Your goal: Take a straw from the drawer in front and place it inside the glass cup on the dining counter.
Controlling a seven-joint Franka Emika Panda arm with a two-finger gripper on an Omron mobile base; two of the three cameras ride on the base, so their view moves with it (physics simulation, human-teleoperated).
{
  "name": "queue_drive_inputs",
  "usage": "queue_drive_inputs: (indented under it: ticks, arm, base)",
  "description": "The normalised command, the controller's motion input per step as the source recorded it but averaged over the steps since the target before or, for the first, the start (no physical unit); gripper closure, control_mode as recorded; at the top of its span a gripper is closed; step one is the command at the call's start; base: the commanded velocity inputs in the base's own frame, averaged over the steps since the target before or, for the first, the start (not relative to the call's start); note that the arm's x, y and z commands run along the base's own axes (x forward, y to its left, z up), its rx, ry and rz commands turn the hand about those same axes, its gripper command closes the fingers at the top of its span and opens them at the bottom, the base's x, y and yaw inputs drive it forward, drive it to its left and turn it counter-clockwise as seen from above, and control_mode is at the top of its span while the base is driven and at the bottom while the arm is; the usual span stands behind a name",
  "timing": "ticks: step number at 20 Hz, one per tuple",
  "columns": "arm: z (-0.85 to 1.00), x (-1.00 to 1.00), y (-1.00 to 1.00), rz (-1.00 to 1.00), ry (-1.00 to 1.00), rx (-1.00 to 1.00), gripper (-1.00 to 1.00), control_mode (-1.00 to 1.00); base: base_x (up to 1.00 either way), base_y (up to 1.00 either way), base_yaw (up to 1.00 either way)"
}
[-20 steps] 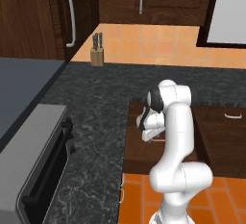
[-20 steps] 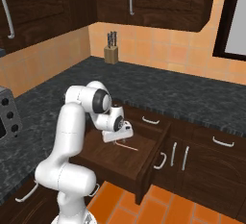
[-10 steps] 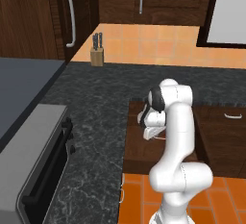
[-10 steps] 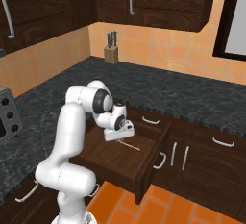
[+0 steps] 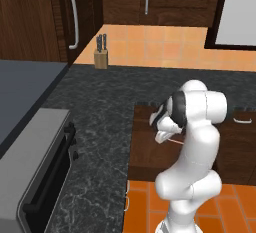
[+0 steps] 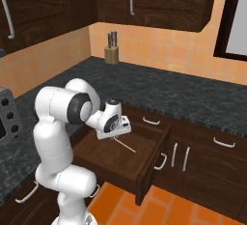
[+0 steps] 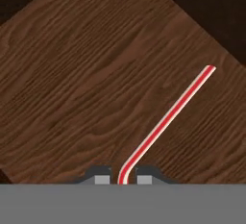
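Drawer (image 6: 144,159) pulled out; end effector (image 7: 127,179) clamps straw (image 7: 166,122) (lower end hidden).

Straw (image 7: 166,122): thin, red-and-white striped, bent near my fingertips, slanting over the wood floor of the drawer (image 6: 120,159). Drawer is dark brown, pulled open, curved silver handle on its front.

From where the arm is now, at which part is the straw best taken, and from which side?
Probably at the near end of the straw, just past the bend, from straight above. It is already held there in the gripper, over the floor of the open drawer. In the hand view the tool already straddles that end, one finger on each side.
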Motion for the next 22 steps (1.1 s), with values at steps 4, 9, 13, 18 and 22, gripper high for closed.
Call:
queue_drive_inputs:
  ticks: [4, 9, 13, 18, 22]
  arm:
    - [1.00, -0.25, 0.31, 0.00, -0.05, 0.00, 1.00, -1.00]
    - [1.00, 0.00, 0.09, -0.01, -0.01, 0.00, 1.00, -1.00]
    - [1.00, 0.00, 0.00, -0.15, 0.00, 0.00, 1.00, -1.00]
    - [0.94, -0.06, -0.04, -0.18, 0.04, 0.02, 1.00, -1.00]
    - [0.48, -0.31, -0.26, -0.16, 0.01, 0.02, 1.00, -1.00]
  base:
    - [0.00, 0.00, 0.00]
    - [0.00, 0.00, 0.00]
    - [0.00, 0.00, 0.00]
    - [0.00, 0.00, 0.00]
    - [0.00, 0.00, 0.00]
